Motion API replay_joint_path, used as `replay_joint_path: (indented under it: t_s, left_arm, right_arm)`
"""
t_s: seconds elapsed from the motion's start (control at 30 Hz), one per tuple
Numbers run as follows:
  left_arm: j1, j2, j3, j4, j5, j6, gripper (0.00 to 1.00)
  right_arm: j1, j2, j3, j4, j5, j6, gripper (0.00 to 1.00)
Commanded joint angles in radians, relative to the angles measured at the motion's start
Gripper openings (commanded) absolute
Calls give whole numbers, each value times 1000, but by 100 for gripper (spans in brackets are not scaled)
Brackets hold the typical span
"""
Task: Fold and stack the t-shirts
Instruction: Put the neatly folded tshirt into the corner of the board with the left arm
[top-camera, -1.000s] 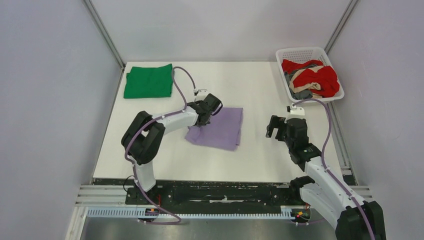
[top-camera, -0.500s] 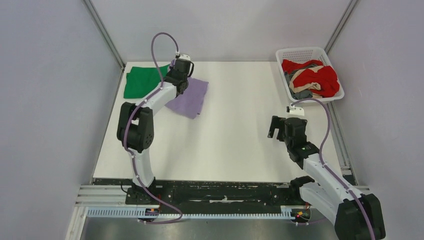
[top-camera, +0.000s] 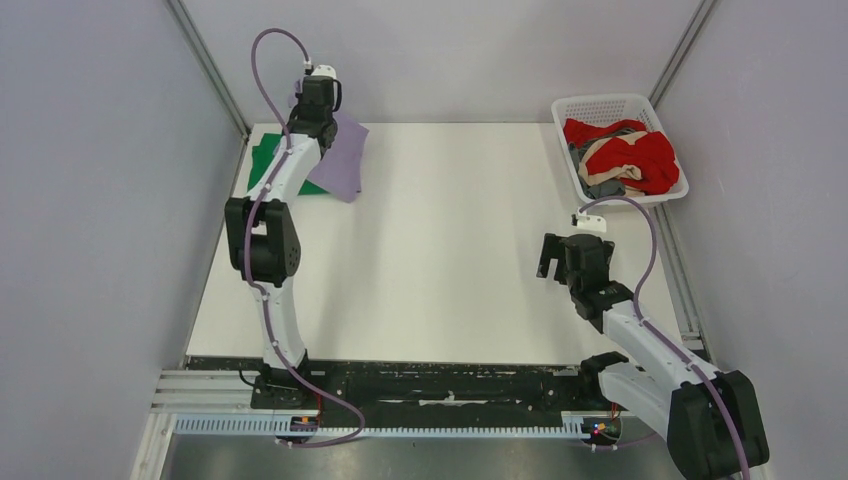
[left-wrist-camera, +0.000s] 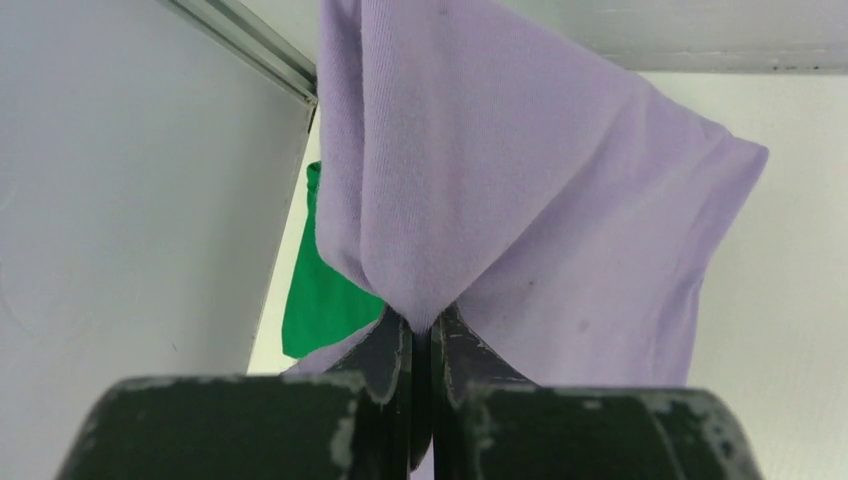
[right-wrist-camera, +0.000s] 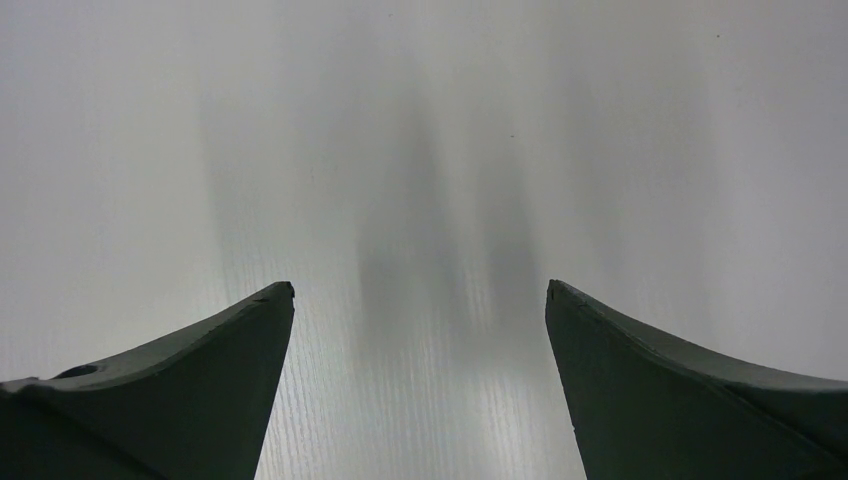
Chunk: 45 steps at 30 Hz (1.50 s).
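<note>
Since a second ago my left end effector (left-wrist-camera: 420, 335) has carried the lavender t-shirt (left-wrist-camera: 540, 200) from the middle of the counter (top-camera: 450, 250) up to the 11 o'clock corner, where it hangs clamped between my closed fingers, partly over the folded green t-shirt (top-camera: 260, 165) lying there. My right end effector (right-wrist-camera: 420, 292) has hardly shifted, hovering near 4 o'clock with its fingers spread wide apart over the counter, holding nothing. The red, tan and grey t-shirts (top-camera: 650, 160) sit heaped in the white basket (top-camera: 605, 104) at 1 o'clock.
</note>
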<state>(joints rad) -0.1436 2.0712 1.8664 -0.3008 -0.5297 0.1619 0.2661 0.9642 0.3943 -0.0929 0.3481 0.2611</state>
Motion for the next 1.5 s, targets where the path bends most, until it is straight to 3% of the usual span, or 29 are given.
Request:
replay_joint_path:
  t_s: [0.0,0.73,1.37,1.4,1.47]
  left_arm:
    - [-1,28,133,-17,14,28,2]
    - [72,19,189,-59,-11,-32,2]
    - [200,151,184,10,18,-97,2]
    - [205,160,187,14,16,-104,3]
    - [223,175,190,28,11,-112,18]
  right_arm:
    - [-2,-20,20,22,43,-2,98]
    - [-3,-35,10,16,45,7,98]
    - [-4,-63,15,-16,146,2,99]
    - [-3,-62,15,-16,150,3,99]
    - [-3,-57,18,-16,153,4,98]
